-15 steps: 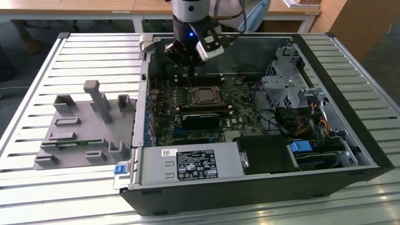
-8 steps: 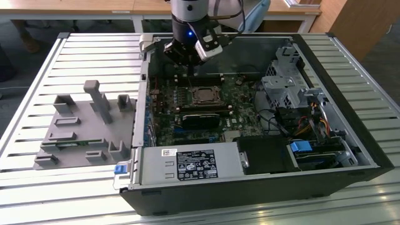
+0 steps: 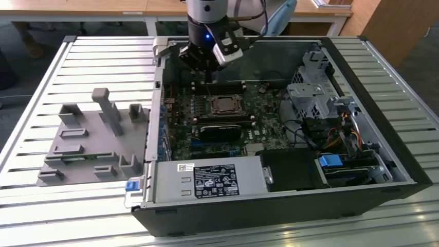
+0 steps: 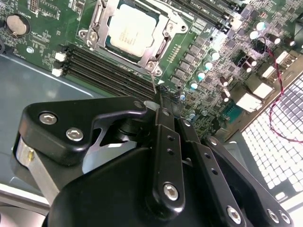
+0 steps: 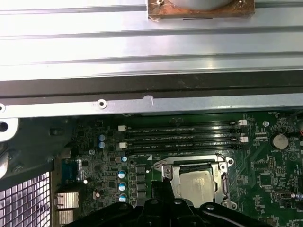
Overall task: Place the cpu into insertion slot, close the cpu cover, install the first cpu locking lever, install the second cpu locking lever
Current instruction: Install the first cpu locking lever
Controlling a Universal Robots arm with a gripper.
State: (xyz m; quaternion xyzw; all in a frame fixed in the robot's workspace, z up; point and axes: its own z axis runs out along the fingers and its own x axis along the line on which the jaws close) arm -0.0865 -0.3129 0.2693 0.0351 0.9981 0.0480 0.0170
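Note:
The cpu (image 4: 132, 30) lies flat in the insertion slot (image 5: 164, 171) on the green motherboard (image 3: 257, 121), its silvery top showing. The cpu cover (image 4: 163, 45) is down around the cpu (image 5: 199, 183) as a metal frame. My gripper (image 4: 158, 101) hovers just behind the socket, over the memory slots (image 4: 109, 66), with its black fingers pressed together. A thin locking lever rod (image 4: 152, 81) rises from the socket corner up to the fingertips; I cannot tell whether it is clamped. In the exterior view the gripper (image 3: 209, 77) is near the case's back wall, above the cpu (image 3: 223, 104).
The open computer case (image 3: 384, 154) holds a power supply (image 3: 209, 180) at the front, a black heatsink block (image 3: 221, 131), a drive cage (image 3: 312, 98) and cables (image 3: 346, 136) at the exterior view's right. A grey fixture (image 3: 89, 139) stands on the slatted table at the exterior view's left.

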